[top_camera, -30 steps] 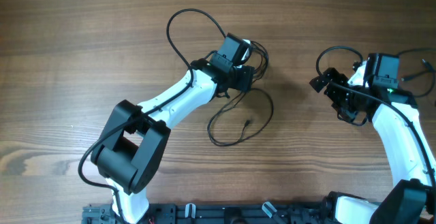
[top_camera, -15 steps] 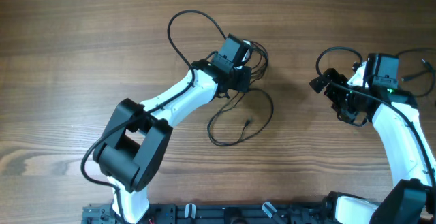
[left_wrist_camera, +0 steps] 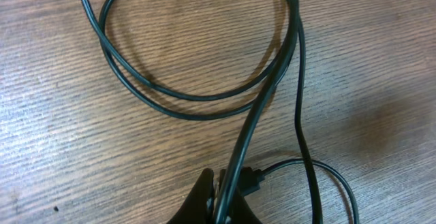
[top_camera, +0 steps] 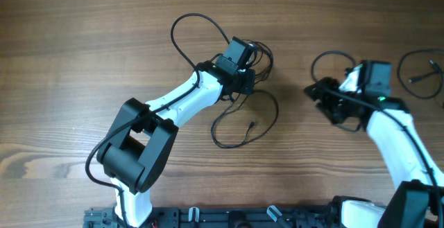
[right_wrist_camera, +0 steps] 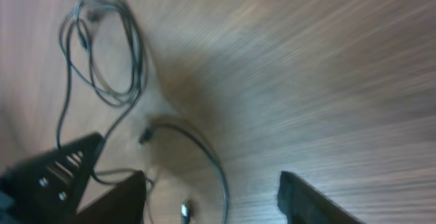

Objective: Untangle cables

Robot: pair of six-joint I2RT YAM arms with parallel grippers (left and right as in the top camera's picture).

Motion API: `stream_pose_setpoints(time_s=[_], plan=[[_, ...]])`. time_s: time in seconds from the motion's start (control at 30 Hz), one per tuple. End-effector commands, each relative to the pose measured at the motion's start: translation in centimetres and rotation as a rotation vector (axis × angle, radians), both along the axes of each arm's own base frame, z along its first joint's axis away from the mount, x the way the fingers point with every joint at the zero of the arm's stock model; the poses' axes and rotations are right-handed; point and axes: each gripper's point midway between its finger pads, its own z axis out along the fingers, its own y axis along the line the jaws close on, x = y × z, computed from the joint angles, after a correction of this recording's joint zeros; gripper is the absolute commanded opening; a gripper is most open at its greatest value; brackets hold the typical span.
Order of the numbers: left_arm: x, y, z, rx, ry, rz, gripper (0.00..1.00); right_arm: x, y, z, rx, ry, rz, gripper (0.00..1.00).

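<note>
Motion-blurred. The gripper (right_wrist_camera: 211, 183) has its jaws apart; a cable (right_wrist_camera: 204, 146) arcs between them, and a coil (right_wrist_camera: 136, 54) lies beyond the left jaw.

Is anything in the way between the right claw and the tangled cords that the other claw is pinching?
Nothing visible. Only bare table lies between the right claw and the cables, which the left claw pinches. The right arm's own cable loops next to the right claw, off that line.
</note>
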Motion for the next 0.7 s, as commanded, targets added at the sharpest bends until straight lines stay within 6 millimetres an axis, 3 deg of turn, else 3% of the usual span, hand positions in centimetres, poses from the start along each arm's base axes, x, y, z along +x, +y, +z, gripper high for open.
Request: stream_pose_setpoints(time_s=[0.0, 0.1, 0.23, 0.4, 0.57, 0.67], plan=[[0.1, 1.0, -1.1, -0.006, 0.046, 0.098, 0.04, -0.4, 4.3, -0.9, 0.141, 0.016, -0.012, 0.59], [0.5, 2.2, -1.3, -0.017, 0.075, 0.170, 0.04, 1.0, 7.1, 0.2, 0.175, -0.090, 0.033, 0.60], [0.3, 3.2, -1.6, -0.018, 0.120, 0.184, 0.04, 2.4, 9.3, 1.0, 0.157, -0.154, -0.001, 0.65], [0.2, 4.1, -1.8, -0.019, 0.149, 0.198, 0.04, 3.3, 11.6, 0.0, 0.163, -0.146, -0.093, 0.66], [0.1, 4.0, -1.7, -0.055, 0.178, 0.190, 0.04, 4.4, 15.0, -1.2, 0.215, -0.192, -0.043, 0.66], [-0.3, 3.6, -1.7, -0.077, 0.198, 0.175, 0.04, 4.9, 16.1, -2.4, 0.228, -0.208, -0.023, 0.64]])
